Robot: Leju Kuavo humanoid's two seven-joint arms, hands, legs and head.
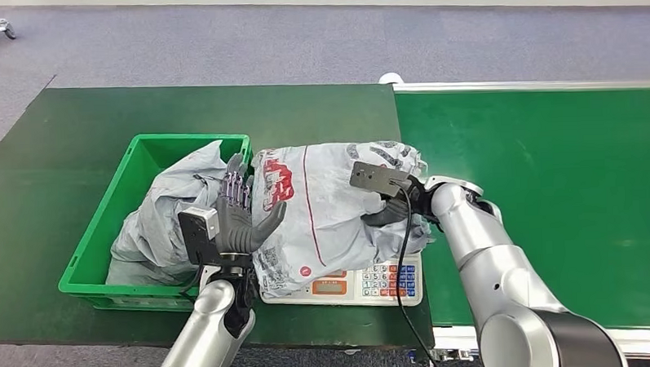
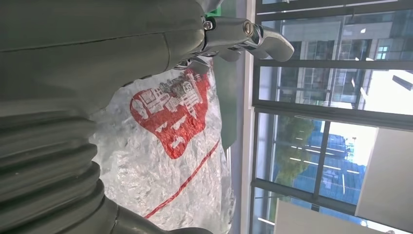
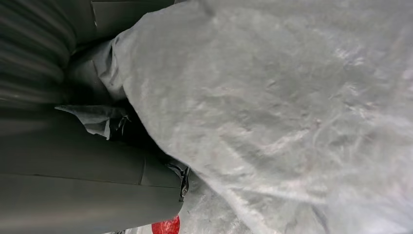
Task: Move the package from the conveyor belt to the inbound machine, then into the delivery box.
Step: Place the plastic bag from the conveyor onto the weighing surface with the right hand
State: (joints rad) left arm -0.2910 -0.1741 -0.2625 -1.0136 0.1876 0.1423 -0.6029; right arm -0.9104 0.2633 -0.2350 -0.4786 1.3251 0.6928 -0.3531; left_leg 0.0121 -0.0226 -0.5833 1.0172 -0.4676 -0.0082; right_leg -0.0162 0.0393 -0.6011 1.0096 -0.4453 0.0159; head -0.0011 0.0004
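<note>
Both hands (image 1: 240, 215) (image 1: 394, 207) press red-printed package (image 1: 331, 208); print unreadable.

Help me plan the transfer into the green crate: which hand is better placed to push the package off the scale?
Probably the right hand: it is against the package on the side away from the green crate, while the left hand stands between them.

The scale (image 1: 354, 284) sits at the table's (image 1: 44, 185) near edge. On the scale lies the package (image 1: 331, 204). Left of the scale, close to it, stands the bin (image 1: 103, 232) with another bag (image 1: 164, 214) in it. Right of the scale runs the belt (image 1: 550, 192). The left hand (image 1: 240, 215) stands against the package on the scale's left side, the right hand (image 1: 392, 210) on its right.
</note>
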